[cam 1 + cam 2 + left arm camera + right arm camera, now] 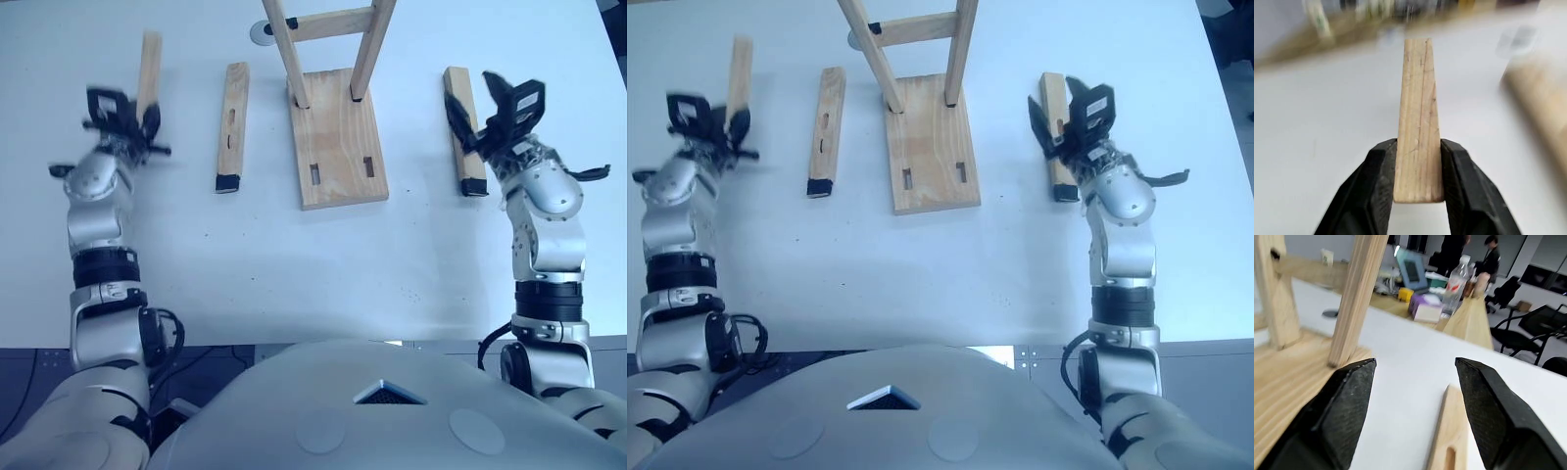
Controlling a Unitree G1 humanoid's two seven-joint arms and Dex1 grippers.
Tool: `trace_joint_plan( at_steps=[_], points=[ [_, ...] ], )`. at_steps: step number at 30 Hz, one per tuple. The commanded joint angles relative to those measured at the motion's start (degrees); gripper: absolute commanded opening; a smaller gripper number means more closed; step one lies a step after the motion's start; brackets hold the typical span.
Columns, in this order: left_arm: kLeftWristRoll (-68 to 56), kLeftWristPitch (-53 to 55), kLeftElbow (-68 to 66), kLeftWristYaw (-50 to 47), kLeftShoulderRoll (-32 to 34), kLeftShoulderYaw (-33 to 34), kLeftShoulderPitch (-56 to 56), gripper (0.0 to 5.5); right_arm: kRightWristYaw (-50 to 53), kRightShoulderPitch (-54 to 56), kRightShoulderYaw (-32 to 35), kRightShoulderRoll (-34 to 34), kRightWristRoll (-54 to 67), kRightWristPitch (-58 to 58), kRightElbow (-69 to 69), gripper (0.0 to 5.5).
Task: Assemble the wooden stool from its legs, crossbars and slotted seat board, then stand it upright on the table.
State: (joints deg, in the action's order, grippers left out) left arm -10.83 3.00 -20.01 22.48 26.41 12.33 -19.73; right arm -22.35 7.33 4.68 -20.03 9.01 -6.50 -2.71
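Wood, likely stiff and light: my left jaws pinch a bar's [1418, 122] end, left of the seat board [338, 147]; right jaws gape empty.

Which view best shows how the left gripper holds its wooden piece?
Left wrist view: the left gripper has both fingers pressed against the sides of the wooden piece near its end. Both eye views show the grip from above and farther off, contact hard to tell.
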Motion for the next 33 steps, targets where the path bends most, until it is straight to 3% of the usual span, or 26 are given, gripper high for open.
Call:
trace_joint_plan(
  at_steps=[1, 6, 10, 22, 33],
  points=[
    [-4.5, -5.9, 14.2, 3.3, -2.9, -1.4, -4.6, 1.26, -0.5, 2.6, 3.2, 5.3, 11.7, -3.6, -6.8, 3.01],
    [-4.0, -11.9, 24.9, 8.3, -4.5, -7.9, -7.2, 1.26, -0.5, 4.7, 5.3, 8.1, 40.6, -17.6, -21.9, 3.01],
    [-0.1, -15.7, 24.7, 10.6, -4.9, -12.8, -6.5, 1.26, 3.9, 7.7, 5.3, 8.2, 51.3, -21.8, -26.0, 3.01],
    [-3.6, -17.2, 24.0, 18.8, -9.0, -20.8, -3.2, 1.26, 10.3, 12.5, 2.6, 11.2, 54.8, -22.8, -24.4, 3.01],
    [-3.1, -17.1, 24.5, 19.5, -9.2, -21.5, -2.1, 1.26, 10.9, 12.7, 2.7, 11.0, 56.1, -23.1, -22.6, 1.22]
  ],
)
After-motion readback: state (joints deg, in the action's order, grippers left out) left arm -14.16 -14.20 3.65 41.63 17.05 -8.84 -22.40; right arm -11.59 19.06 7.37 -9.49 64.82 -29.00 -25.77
